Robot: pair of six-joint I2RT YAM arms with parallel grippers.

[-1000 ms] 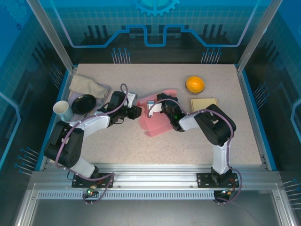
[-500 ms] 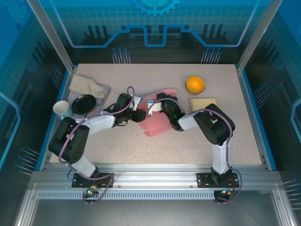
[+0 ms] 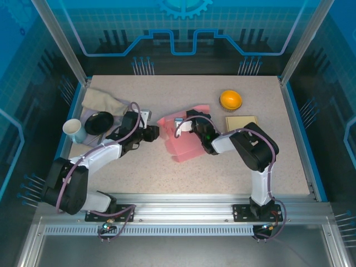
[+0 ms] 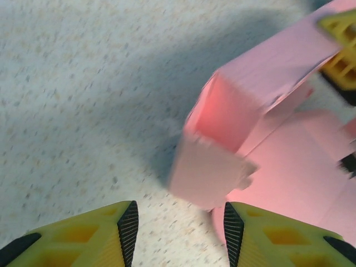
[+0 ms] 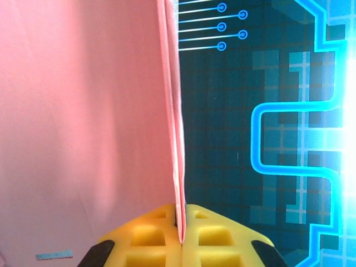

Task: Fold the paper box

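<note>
The pink paper box (image 3: 182, 143) lies partly folded at the table's middle. In the left wrist view a raised corner of the box (image 4: 233, 117) with a loose flap (image 4: 208, 172) stands just ahead of my fingertips. My left gripper (image 3: 155, 133) sits just left of the box, open, with bare table between its yellow fingers (image 4: 100, 236). My right gripper (image 3: 183, 124) is shut on an upright wall of the box, and the thin pink edge (image 5: 177, 167) runs down between its pressed pads (image 5: 156, 236). One of its yellow fingers (image 4: 339, 33) shows behind the box.
An orange bowl (image 3: 230, 99) and a tan pad (image 3: 241, 122) sit at the back right. A white cup (image 3: 74, 129), a black dish (image 3: 100, 122) and a beige cloth (image 3: 103, 102) crowd the left side behind my left arm.
My left gripper reached right to the box, then drew back left and opened wider. The box's left side now stands further left. The right gripper kept its grip.
</note>
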